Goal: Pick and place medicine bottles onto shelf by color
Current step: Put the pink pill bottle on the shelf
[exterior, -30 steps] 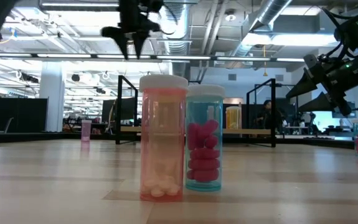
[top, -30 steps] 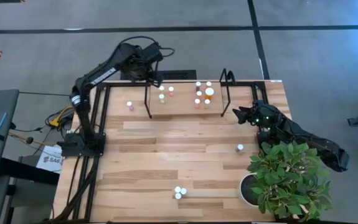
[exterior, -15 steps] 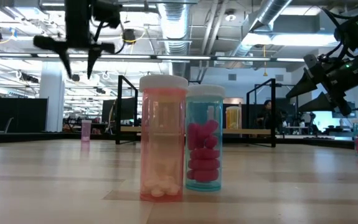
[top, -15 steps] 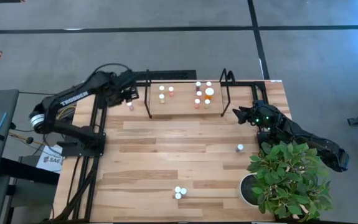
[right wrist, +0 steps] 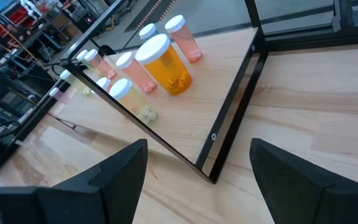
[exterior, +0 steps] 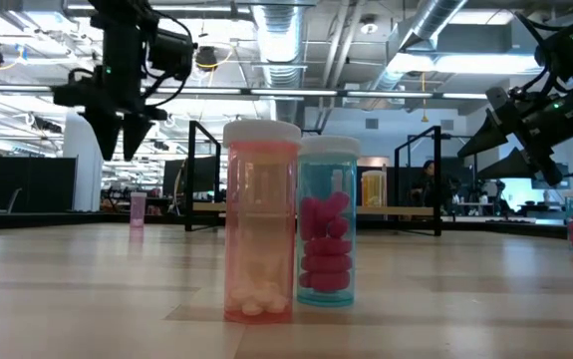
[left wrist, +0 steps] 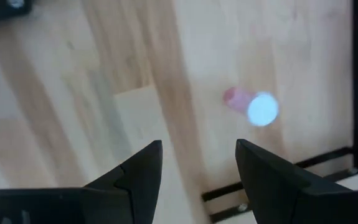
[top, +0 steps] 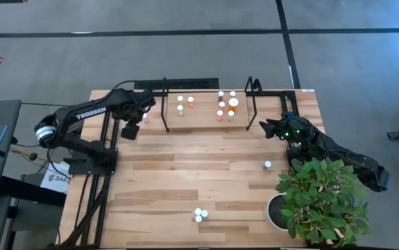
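Nearest the low camera, two medicine bottles are standing upright and touching on the bench (top: pixel 185 173): a pink bottle (exterior: pixel 261 221) with small white pills and a blue-tinted bottle (exterior: pixel 327 223) with large pink pills. From above they are showing in a cluster of three white caps near the front edge. Farther back on the right side, a lone bottle (top: pixel 267 165) is standing just beside the leaves of a potted plant (top: pixel 320 198).

The right gripper (top: pixel 265 126) is hovering by the shelf's right black hoop (top: pixel 252 97), its fingers (right wrist: pixel 113 180) spread wide with nothing between them. The left gripper (top: pixel 131 125) is hanging above the bench at the shelf's left end, its fingers (left wrist: pixel 138 177) also spread and holding nothing; a single pink bottle with white cap (left wrist: pixel 256 107) is standing just beyond them.

On the shelf (top: pixel 206 114) at the back, a large-capped orange bottle (right wrist: pixel 164 65) is standing among several smaller pink and yellowish bottles near the right hoop, while three more (top: pixel 183 103) are grouped near the shelf's left end.
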Action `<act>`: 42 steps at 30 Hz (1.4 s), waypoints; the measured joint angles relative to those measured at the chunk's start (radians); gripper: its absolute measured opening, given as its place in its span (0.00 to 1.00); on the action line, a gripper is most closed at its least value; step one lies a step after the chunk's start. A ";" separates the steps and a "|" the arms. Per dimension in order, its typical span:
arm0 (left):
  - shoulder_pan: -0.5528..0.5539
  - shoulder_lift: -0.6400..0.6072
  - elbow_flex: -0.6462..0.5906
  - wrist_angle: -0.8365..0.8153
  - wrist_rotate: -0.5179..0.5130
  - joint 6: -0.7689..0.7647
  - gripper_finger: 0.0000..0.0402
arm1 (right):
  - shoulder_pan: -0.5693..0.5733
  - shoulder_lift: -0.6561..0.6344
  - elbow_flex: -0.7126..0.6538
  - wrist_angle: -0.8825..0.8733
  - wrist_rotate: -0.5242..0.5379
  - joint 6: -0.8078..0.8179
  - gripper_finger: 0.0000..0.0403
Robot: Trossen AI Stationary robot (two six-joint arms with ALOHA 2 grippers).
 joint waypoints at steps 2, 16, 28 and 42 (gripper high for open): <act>0.012 0.018 0.000 0.008 -0.029 -0.006 0.47 | 0.000 0.000 0.000 0.000 0.000 0.000 0.76; 0.217 0.185 0.000 0.196 0.136 0.116 0.47 | 0.000 0.000 0.000 0.000 0.000 0.000 0.76; 0.267 0.222 0.000 0.272 0.166 0.161 0.47 | 0.000 0.000 0.000 0.000 0.000 0.000 0.76; 0.267 0.222 0.000 0.241 0.172 0.175 0.47 | 0.000 0.000 0.000 0.000 0.000 0.000 0.76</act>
